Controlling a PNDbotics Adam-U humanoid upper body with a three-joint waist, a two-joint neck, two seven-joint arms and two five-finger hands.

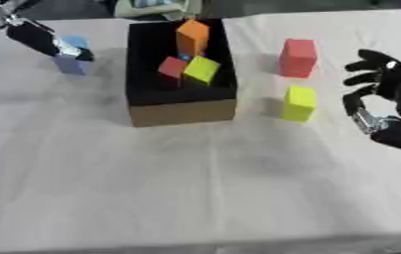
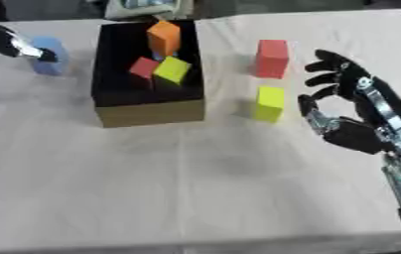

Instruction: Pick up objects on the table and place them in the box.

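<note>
The yellow block (image 2: pixel 269 103) stands upright toward the table's (image 2: pixel 195 198) right edge, the red block (image 2: pixel 272 58) behind it nearer the far edge. The right hand (image 2: pixel 347 116) hovers just beside them, fingers spread, holding nothing. It ought to close in level and wrap the yellow one squarely. At the far left corner, the left hand (image 1: pixel 61 44) hovers near a blue block (image 1: pixel 72 63); its fingers I cannot tell. The box (image 1: pixel 182 111) already holds four blocks.

Four blocks (image 2: pixel 159 52) lie in the box (image 2: pixel 149 111) near the table's (image 2: pixel 195 188) far edge, two blocks (image 2: pixel 271 79) right of it, another (image 2: pixel 49 55) left.
</note>
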